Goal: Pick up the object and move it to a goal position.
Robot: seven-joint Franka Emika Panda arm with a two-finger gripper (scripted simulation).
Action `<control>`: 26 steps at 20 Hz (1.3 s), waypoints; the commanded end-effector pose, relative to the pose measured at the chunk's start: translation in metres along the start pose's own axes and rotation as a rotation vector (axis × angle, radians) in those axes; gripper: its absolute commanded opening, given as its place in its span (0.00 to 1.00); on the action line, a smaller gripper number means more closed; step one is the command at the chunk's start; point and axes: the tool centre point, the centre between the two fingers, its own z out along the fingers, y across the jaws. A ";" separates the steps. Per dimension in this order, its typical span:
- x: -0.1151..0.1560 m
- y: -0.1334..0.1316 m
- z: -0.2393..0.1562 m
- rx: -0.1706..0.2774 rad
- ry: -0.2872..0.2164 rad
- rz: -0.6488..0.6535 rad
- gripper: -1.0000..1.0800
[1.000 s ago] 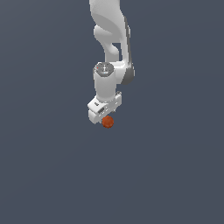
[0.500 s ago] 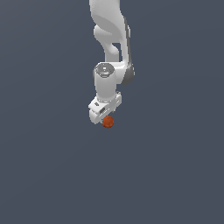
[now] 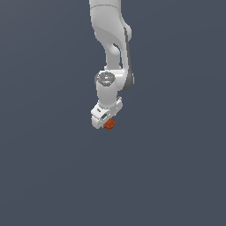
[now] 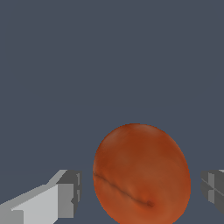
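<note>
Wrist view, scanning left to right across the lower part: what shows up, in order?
Light grey finger → gap → orange-red ball → gap → dark grey finger at the edge. The ball sits between the fingers with background showing on both sides.

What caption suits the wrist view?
Orange-red ball sits between the open end effector fingers, gaps on both sides.

We see a flat, even slate-grey floor (image 3: pixel 53 167) filling the exterior view from edge to edge, with no seam or mark on it; the orange-red object (image 3: pixel 109 124) shows against it at about the middle, just under the arm; whether it rests on the surface we cannot tell; in the wrist view the same grey lies behind the object (image 4: pixel 142 173).
</note>
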 end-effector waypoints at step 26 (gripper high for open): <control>-0.004 0.008 -0.017 -0.002 0.001 -0.001 0.00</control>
